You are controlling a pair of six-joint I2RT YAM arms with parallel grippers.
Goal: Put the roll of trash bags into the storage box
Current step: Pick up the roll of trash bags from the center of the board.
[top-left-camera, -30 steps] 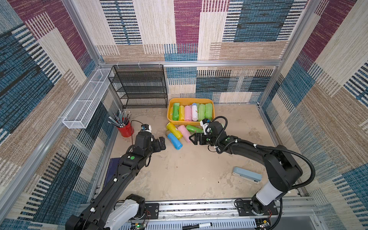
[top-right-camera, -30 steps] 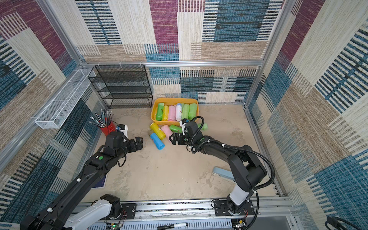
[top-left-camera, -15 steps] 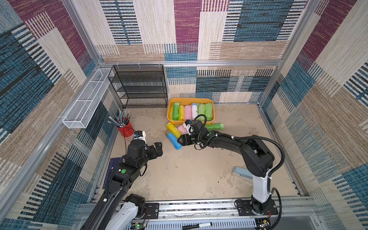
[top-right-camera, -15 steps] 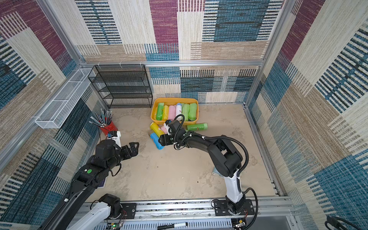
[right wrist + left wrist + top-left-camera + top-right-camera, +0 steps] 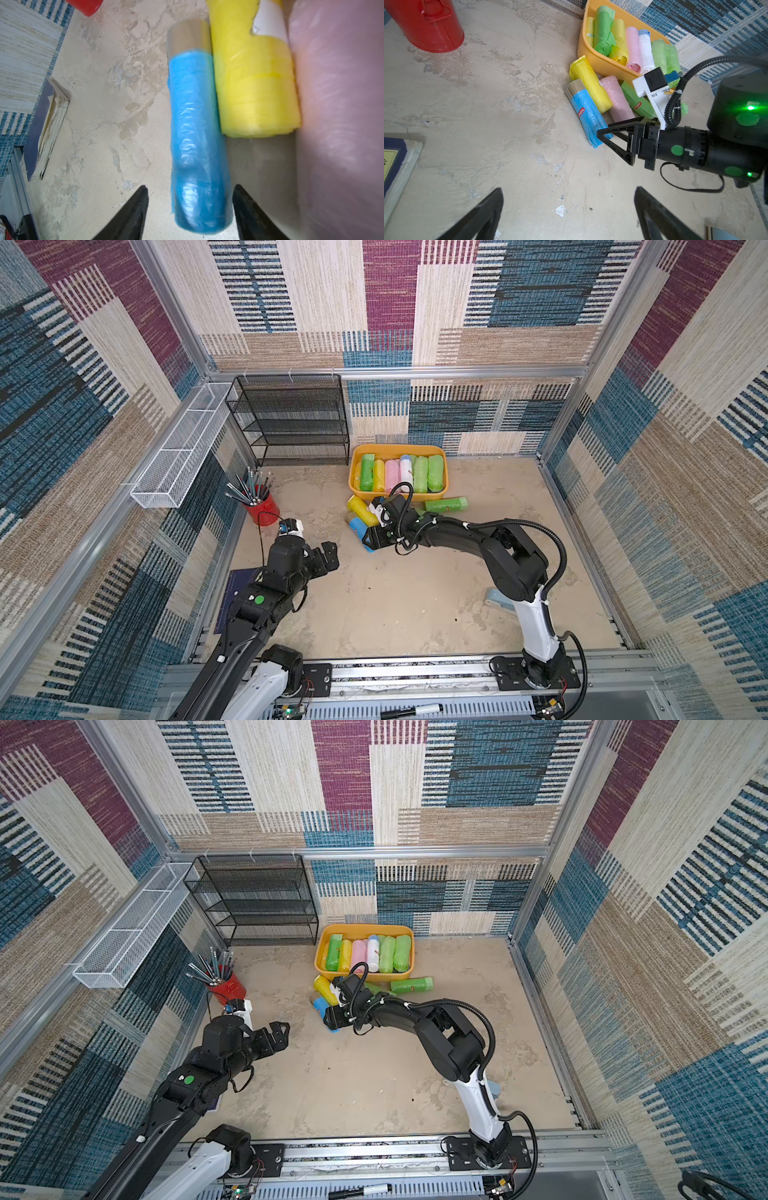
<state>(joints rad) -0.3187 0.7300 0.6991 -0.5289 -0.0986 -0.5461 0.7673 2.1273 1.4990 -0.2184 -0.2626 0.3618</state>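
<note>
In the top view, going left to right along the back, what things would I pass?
white wire basket → black mesh rack → orange storage box

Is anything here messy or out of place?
Yes: rolls lie loose on the floor before the orange box: a blue roll, a yellow roll, a pink roll, a green roll and another green roll. The yellow roll's wrapper looks torn.
</note>
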